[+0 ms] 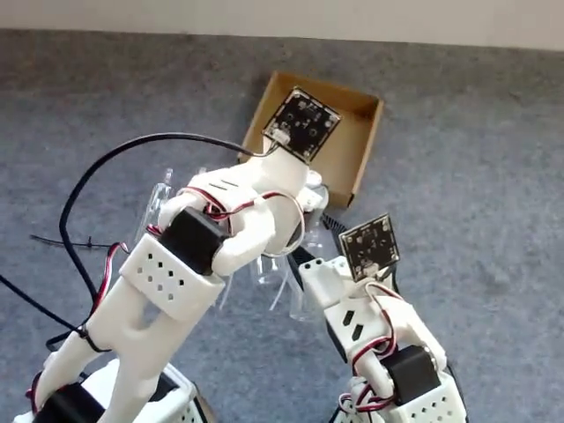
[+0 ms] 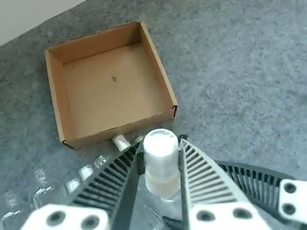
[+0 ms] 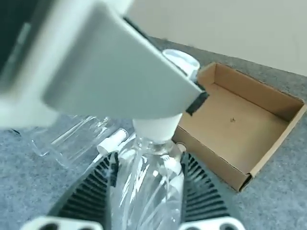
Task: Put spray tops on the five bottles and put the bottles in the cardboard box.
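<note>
L fingers [image 2: 206,177] clamped on 1 spray top [image 2: 160,143], R fingers [image 3: 91,191] grip 1 bottle [image 3: 146,187], near 1 cardboard box [image 2: 110,91].

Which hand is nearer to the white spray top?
Left. The left hand is closed on the spray top itself; the right hand grips the bottle lower down, beneath the top.

The cardboard box [image 2: 110,91] is open-topped and reachable from above, with bare mat [image 2: 240,72] toward the far edge. Loose bottles [image 2: 43,189] crowd its near wall.
</note>
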Controlling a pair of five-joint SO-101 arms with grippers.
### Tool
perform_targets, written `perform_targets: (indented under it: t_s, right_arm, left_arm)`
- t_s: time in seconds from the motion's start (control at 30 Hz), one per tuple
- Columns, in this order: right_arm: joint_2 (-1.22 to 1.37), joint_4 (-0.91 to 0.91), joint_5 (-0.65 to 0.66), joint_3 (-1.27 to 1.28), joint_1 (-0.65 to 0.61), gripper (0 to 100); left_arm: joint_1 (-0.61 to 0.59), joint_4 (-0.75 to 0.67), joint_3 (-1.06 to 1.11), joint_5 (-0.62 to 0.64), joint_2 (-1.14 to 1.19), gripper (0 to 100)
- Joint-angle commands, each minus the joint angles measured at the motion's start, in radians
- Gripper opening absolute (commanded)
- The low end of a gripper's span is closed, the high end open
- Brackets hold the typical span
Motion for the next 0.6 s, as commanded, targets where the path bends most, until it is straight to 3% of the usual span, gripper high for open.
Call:
perform_targets:
  t_s: [0.0,0.27,0.57]
  right_arm:
    - [-0.015,-0.031,-0.006,-0.021,0.008,0.5]
    - [-0.015,-0.031,-0.005,-0.015,0.002,0.5]
    - [-0.015,-0.03,-0.003,-0.013,0.008,0.5]
  left_arm:
    - [-0.054,0.035,0.008,-0.009,-0.008,12]
    - [-0.05,0.058,-0.031,-0.012,-0.008,17]
    - [-0.058,0.137,-0.303,-0.06,-0.008,17]
